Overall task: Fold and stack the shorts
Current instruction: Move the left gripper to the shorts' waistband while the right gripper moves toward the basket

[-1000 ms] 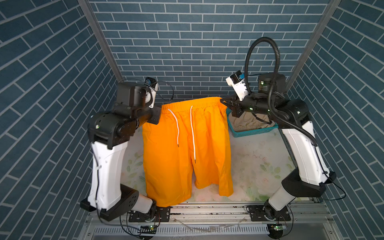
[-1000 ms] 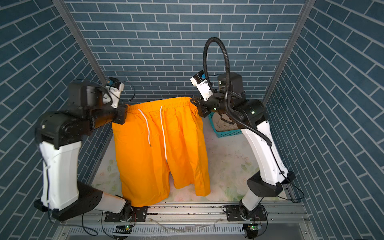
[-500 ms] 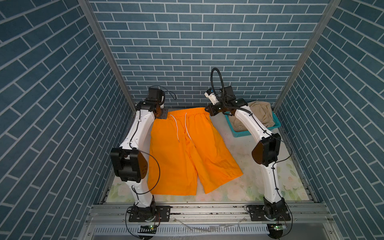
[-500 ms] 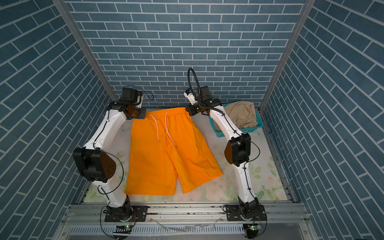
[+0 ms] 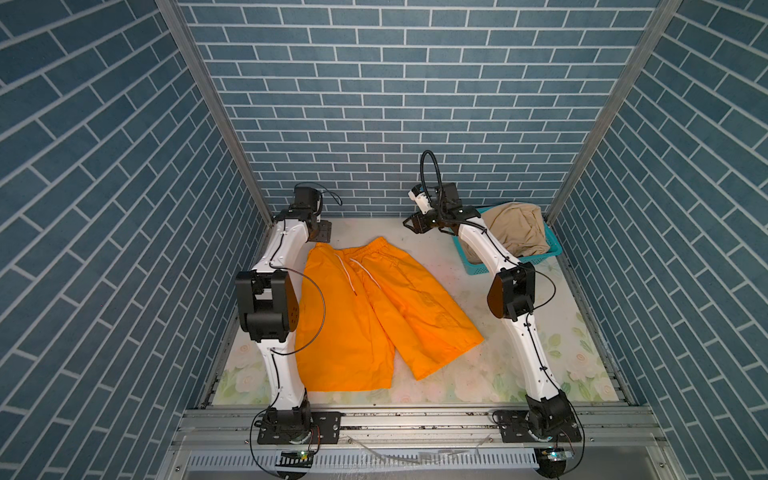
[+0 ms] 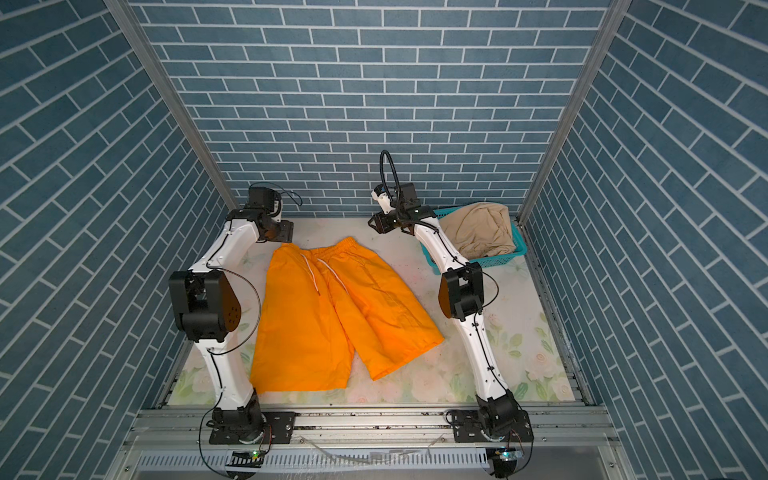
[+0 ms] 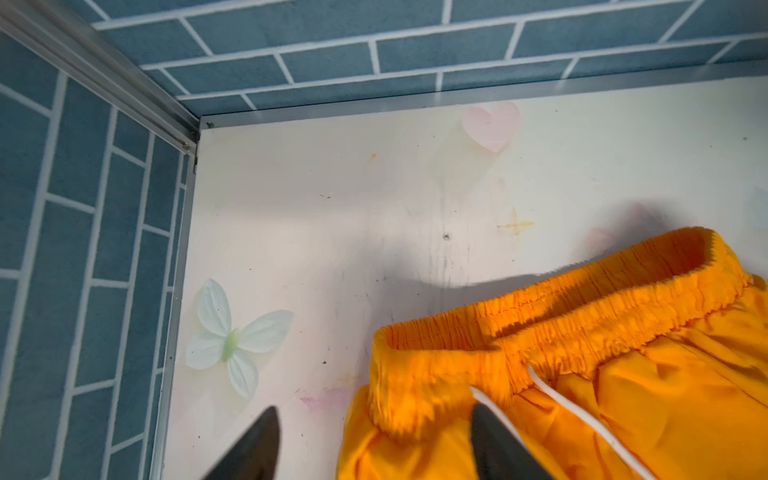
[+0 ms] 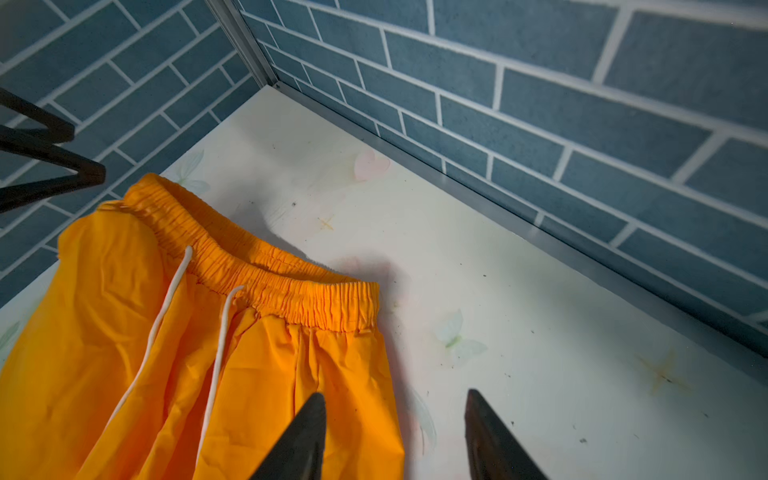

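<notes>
Orange shorts [image 5: 374, 316] flat, ungripped — waistband [image 5: 353, 250] near parted left fingers [image 7: 259, 451], right fingers [image 8: 305, 440]

floral table [image 5: 478, 374] carries flat orange shorts [image 5: 365, 316] and a teal basket [image 5: 540, 255].

One orange shorts [image 5: 374, 307]; one beige shorts [image 5: 515, 230]; one basket [image 5: 547, 254]
</notes>
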`<act>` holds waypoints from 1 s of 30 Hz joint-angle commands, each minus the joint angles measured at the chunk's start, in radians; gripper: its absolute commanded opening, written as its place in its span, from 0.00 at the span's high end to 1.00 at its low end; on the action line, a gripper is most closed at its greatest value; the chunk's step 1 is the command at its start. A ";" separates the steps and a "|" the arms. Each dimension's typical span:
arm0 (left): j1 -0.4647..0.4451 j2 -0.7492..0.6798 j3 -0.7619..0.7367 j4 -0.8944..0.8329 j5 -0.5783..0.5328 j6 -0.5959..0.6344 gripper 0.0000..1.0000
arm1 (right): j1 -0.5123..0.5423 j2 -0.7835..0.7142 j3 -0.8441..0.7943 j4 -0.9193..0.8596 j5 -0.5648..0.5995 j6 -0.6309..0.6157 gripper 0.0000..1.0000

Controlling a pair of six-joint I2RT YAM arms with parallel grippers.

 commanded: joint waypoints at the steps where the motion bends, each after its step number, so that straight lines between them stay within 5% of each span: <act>1: -0.005 -0.046 0.057 -0.011 0.077 -0.009 0.00 | -0.016 -0.159 -0.032 -0.154 0.040 -0.134 0.41; 6: -0.005 -0.159 0.021 -0.078 0.186 -0.038 0.00 | -0.094 -0.432 -0.288 -0.305 0.145 -0.242 0.34; 11: -0.026 -0.367 -0.265 -0.006 0.319 -0.130 0.00 | -0.184 -0.677 -0.604 -0.360 0.307 -0.310 0.27; 16: -0.096 -0.549 -0.519 0.069 0.410 -0.205 0.00 | -0.256 -0.848 -0.844 -0.354 0.324 -0.364 0.25; 23: -0.198 -0.760 -0.764 0.138 0.486 -0.339 0.00 | -0.300 -0.948 -1.056 -0.270 0.358 -0.435 0.24; 30: -0.238 -0.882 -0.816 -0.071 0.499 -0.285 0.00 | -0.299 -0.923 -1.092 -0.255 0.407 -0.460 0.22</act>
